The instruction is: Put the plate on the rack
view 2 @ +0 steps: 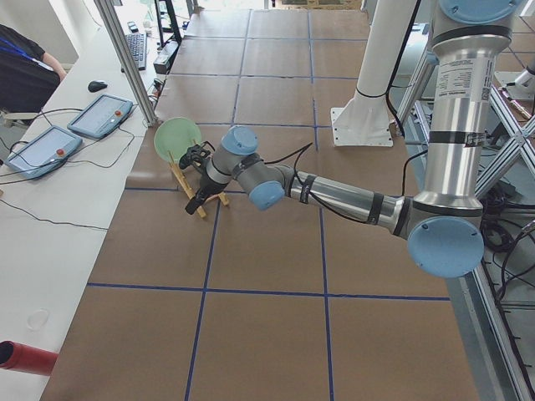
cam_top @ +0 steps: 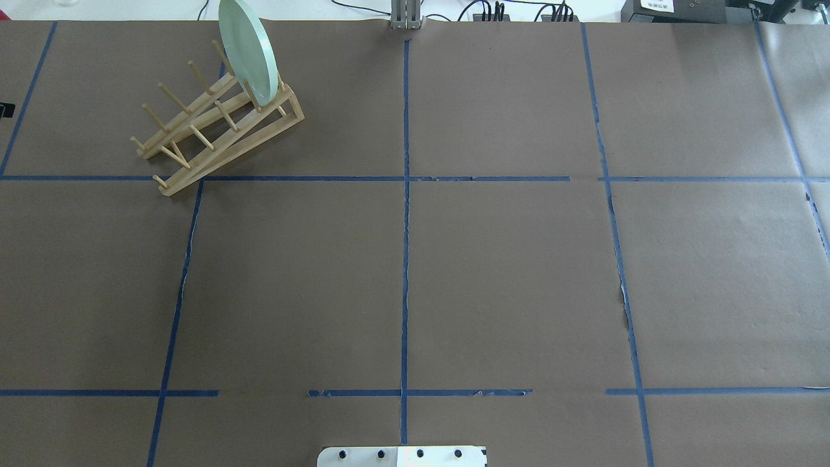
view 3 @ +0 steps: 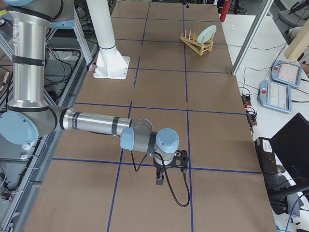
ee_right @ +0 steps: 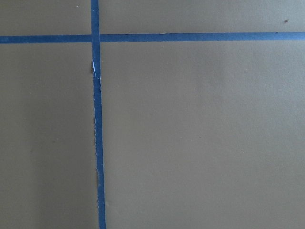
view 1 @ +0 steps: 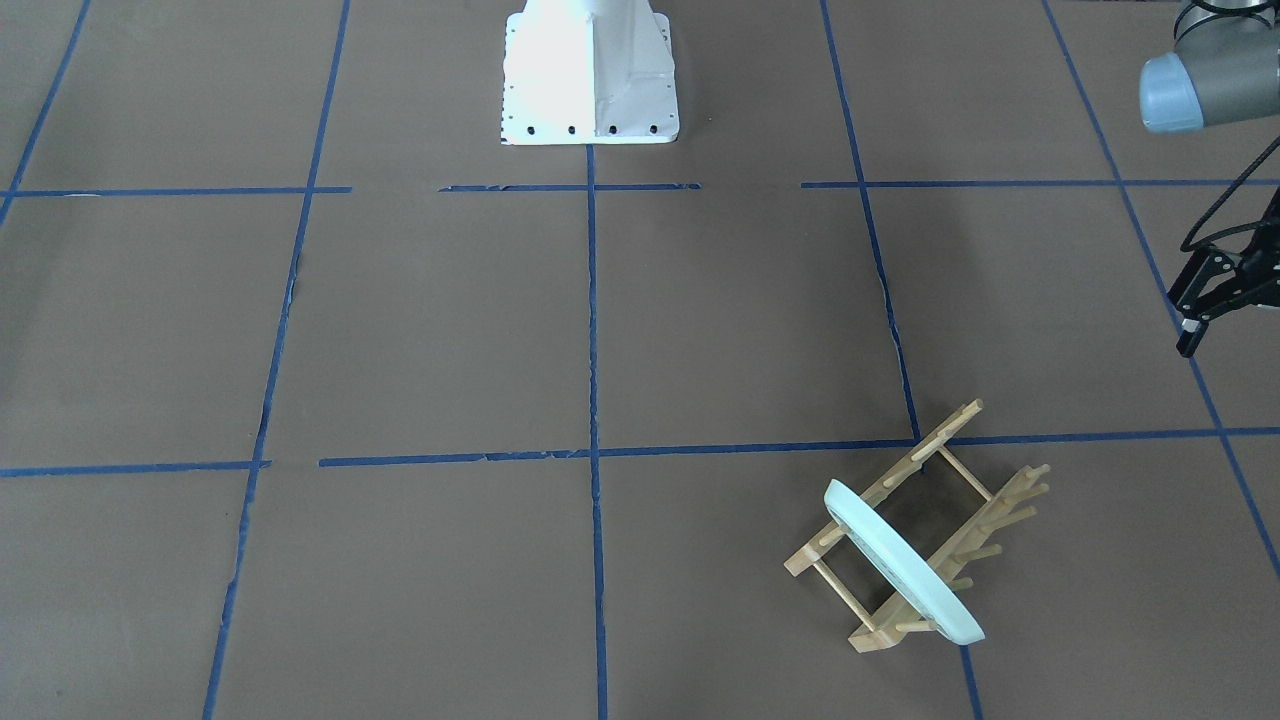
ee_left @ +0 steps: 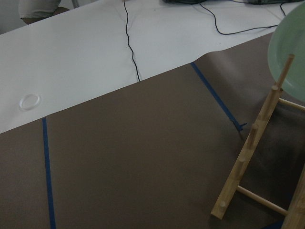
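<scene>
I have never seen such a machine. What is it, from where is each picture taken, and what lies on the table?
It is a robot with two arms and a white base, at a table covered with brown paper and blue tape. Four pictures come from fixed cameras: across the table, above and behind the robot, and at each table end. Two come from wrist cameras. On the table stands a wooden rack, with a green plate upright between its pegs at one end. Nothing is held. The left tool looks open, near the rack but not touching it; the right tool is far off, its state unclear.
</scene>
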Available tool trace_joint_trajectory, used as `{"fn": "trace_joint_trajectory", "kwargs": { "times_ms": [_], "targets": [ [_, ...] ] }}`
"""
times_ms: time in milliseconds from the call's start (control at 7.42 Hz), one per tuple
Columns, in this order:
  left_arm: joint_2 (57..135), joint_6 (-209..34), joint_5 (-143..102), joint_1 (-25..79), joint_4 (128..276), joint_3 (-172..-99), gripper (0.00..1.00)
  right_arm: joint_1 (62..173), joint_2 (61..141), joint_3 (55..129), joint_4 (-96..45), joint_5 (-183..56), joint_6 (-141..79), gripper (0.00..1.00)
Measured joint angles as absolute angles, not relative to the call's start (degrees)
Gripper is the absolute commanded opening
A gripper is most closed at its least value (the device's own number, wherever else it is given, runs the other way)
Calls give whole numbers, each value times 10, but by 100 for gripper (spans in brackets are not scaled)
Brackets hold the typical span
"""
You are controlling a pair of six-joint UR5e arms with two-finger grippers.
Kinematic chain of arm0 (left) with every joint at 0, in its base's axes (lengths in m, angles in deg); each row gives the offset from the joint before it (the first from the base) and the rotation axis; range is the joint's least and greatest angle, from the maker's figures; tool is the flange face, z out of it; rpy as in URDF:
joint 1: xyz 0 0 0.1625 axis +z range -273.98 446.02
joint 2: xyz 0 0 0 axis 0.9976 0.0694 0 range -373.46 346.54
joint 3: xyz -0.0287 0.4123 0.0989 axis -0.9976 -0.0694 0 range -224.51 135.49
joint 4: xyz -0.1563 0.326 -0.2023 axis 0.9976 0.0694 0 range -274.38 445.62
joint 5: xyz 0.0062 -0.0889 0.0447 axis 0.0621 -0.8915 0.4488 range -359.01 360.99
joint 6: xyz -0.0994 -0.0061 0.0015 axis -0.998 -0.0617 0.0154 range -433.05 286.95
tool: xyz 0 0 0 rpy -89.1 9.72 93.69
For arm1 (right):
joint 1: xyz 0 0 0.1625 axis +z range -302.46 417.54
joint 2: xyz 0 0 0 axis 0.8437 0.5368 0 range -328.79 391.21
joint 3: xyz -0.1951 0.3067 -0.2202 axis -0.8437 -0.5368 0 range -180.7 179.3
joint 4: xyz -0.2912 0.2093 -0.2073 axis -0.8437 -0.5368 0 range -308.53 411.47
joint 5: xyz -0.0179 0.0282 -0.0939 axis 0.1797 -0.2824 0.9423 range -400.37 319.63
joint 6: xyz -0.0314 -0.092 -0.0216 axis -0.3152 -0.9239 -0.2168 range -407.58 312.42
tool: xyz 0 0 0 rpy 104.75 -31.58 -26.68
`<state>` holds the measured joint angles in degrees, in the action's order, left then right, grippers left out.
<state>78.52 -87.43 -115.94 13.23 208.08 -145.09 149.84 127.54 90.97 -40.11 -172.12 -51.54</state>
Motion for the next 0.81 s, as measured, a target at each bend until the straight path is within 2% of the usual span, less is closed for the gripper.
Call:
{"fn": "trace_joint_trajectory", "kwargs": {
  "times_ms": [270,809],
  "targets": [
    [787,-793,-1227,87,1981,-1426,100,1499,1275,910,-401,-1721,-515,100],
    [779,-728,-1321,7,1873,-1353,100,1498,1275,910,-401,-1721,-516,100]
  ]
}}
